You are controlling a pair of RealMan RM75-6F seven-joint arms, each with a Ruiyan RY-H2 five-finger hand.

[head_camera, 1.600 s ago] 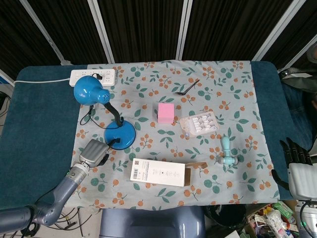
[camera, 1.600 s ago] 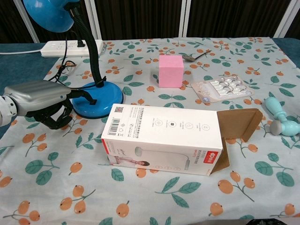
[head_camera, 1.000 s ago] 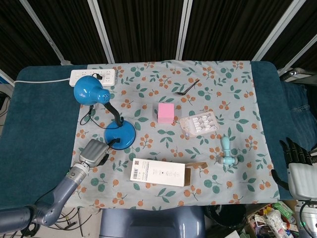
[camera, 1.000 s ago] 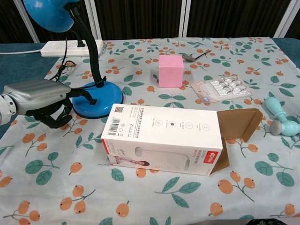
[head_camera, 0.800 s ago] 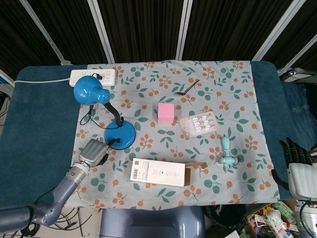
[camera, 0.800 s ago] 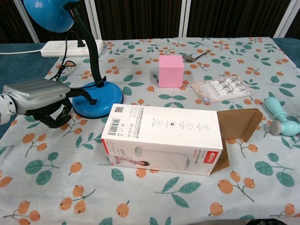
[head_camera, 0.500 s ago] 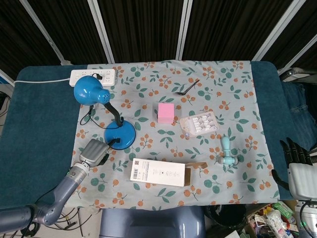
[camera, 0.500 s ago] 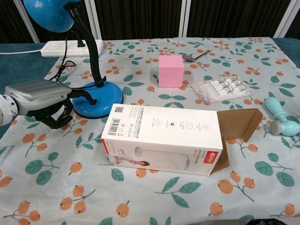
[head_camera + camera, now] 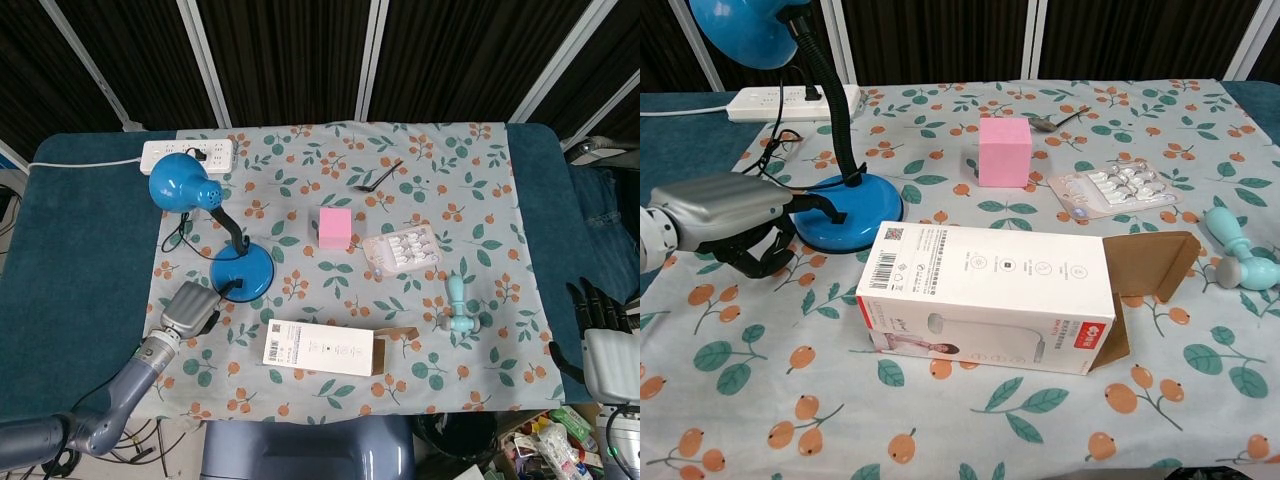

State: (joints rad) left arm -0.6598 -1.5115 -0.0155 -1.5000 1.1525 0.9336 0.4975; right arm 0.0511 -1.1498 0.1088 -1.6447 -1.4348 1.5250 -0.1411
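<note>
My left hand [image 9: 190,307] rests on the floral cloth just left of the blue desk lamp's round base [image 9: 242,268]. In the chest view the left hand [image 9: 728,215] shows its silver back, its dark index finger reaching onto the switch on the lamp base with nothing seen in the hand, its thumb side close to the lamp base [image 9: 852,216] and cord. My right hand [image 9: 600,345] hangs off the table's right edge, fingers apart, holding nothing. A long white box [image 9: 325,349] lies on its side near the front edge, its brown flap open to the right [image 9: 1155,265].
A pink cube [image 9: 335,228] sits mid-table beside a blister pack [image 9: 402,249]. A teal handled tool [image 9: 458,310] lies to the right, a spoon [image 9: 378,178] further back, and a white power strip [image 9: 188,153] at the back left. The lamp head [image 9: 178,186] overhangs the left side.
</note>
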